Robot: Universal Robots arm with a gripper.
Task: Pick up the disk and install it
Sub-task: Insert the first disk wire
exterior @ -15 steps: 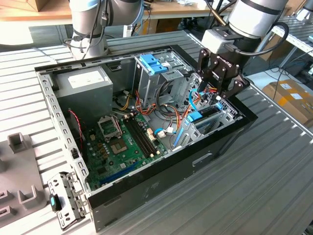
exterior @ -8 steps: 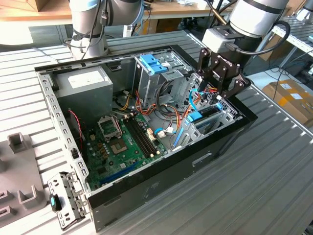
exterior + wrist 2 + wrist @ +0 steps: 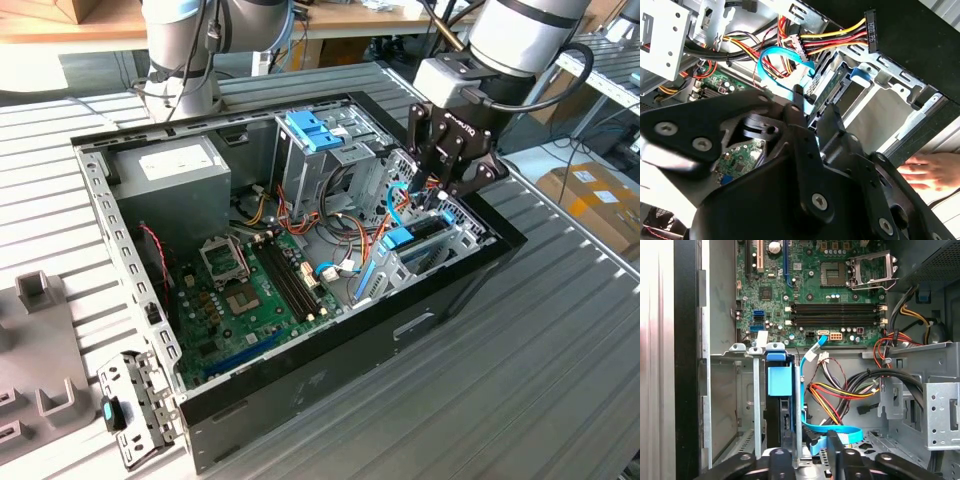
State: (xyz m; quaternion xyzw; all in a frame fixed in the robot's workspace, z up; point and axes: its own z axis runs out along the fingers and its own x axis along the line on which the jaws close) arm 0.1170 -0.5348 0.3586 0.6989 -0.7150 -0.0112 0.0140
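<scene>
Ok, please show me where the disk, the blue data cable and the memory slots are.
disk [image 3: 777,382], first wrist view, its light-blue carrier tab.
blue data cable [image 3: 837,432], first wrist view, the flat loop.
memory slots [image 3: 835,305], first wrist view, the black slots.

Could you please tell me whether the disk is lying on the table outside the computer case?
No, in the first wrist view the disk stands on edge in the metal bay inside the computer case.

The disk [image 3: 775,420], edge-on in the first wrist view: its end nearest the camera is hidden behind the gripper [image 3: 809,456] (itself cut off at the frame edge). Second wrist view: gripper body covers most of a green circuit board [image 3: 740,155]; a person's hand [image 3: 932,170] is cropped at the edge.
</scene>
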